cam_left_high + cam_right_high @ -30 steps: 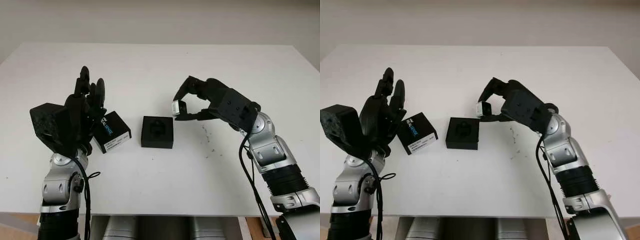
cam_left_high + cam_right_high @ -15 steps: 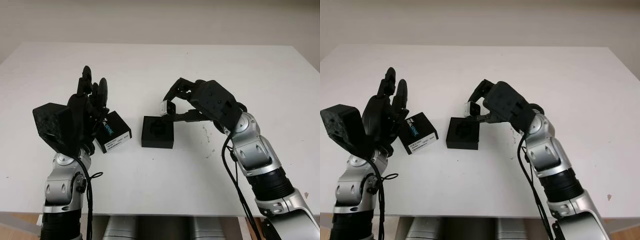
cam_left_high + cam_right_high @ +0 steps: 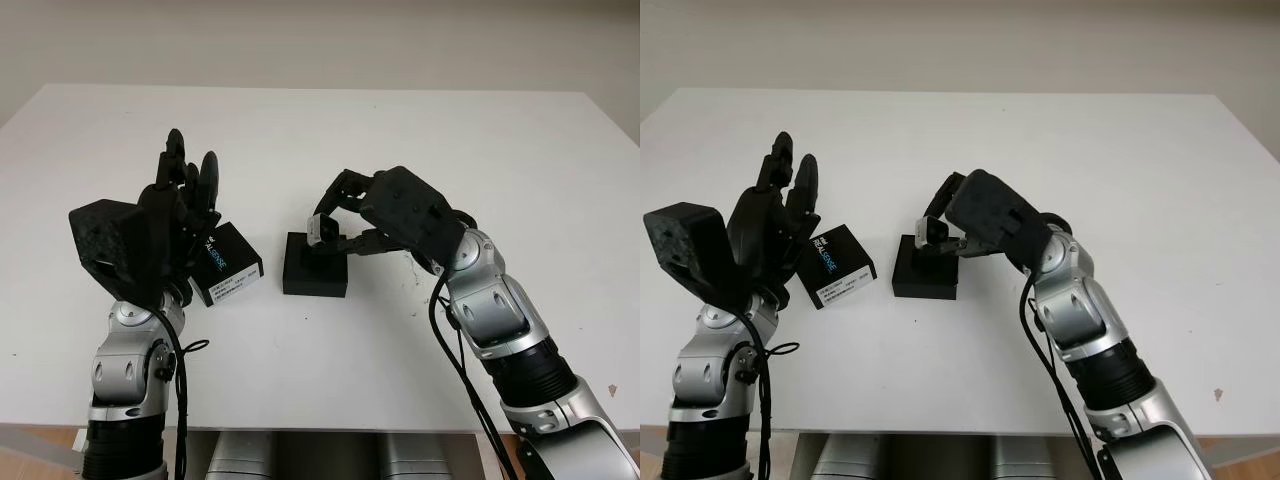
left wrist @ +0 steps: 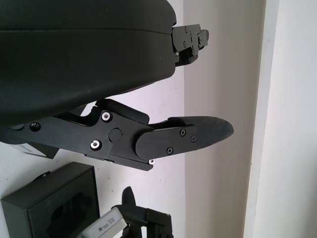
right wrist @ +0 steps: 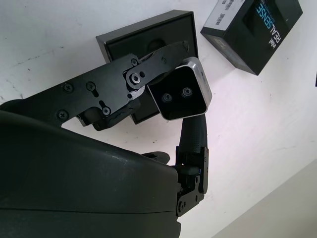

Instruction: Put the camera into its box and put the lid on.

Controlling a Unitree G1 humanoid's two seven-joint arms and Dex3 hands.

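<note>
Small silver metal-look camera [image 5: 183, 94]: smooth, glossy dark face. Square black box [image 3: 315, 270]: matt. Black printed cardboard lid [image 3: 228, 263]: smooth. White table [image 3: 400, 140]: matt, scuffed.

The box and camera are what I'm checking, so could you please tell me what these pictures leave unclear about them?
- Box cavity: head views, partly hidden by the camera and right hand.
- Camera's clearance above the box: cannot be judged.
- Lid: left end partly hidden behind the raised, open left hand.
- Lid's small label print: too small to read.

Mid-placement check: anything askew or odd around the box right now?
Nothing stands out. The right hand holds the camera over the open box; the lid lies angled beside it, by the open left hand.
</note>
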